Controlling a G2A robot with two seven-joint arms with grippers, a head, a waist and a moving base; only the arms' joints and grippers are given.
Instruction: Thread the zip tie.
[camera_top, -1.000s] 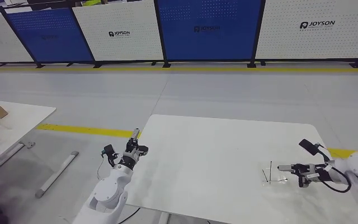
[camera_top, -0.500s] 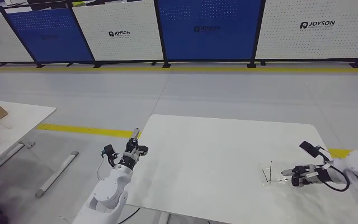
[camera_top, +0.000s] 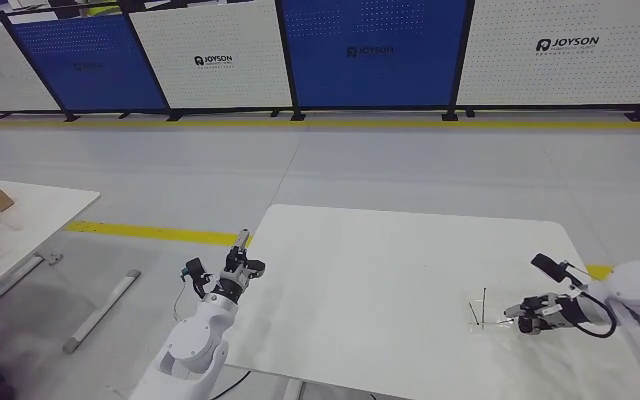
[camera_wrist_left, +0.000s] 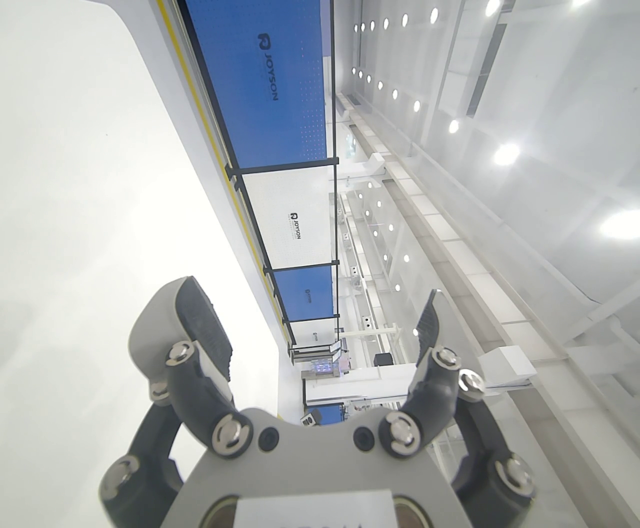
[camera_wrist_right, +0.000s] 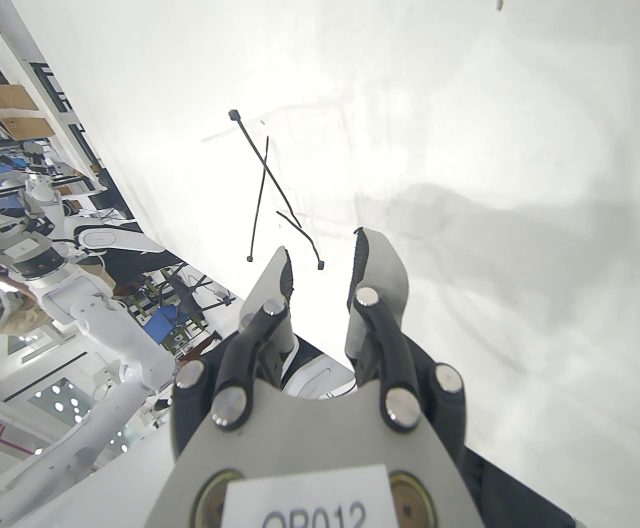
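**Nudged Toward the Zip Ties**

Found the right pincer tipped a little lower and nearer the worktop's front edge than a second before. Saw no shift in the left pincer, off the worktop's left edge.

From the top view, made out the zip ties merely as thin dark lines just beside the right pincer. From the right wrist view, counted three: slim black plastic strips with small square heads, lying flat on the smooth white surface. Saw two long ones crossed, and a short curved tie nearest the fingertips.

Found the right pincer partly apart around nothing, with ridged dark pads. Could not tell contact with the curved tie's head.

Found the left pincer spread wide, empty.
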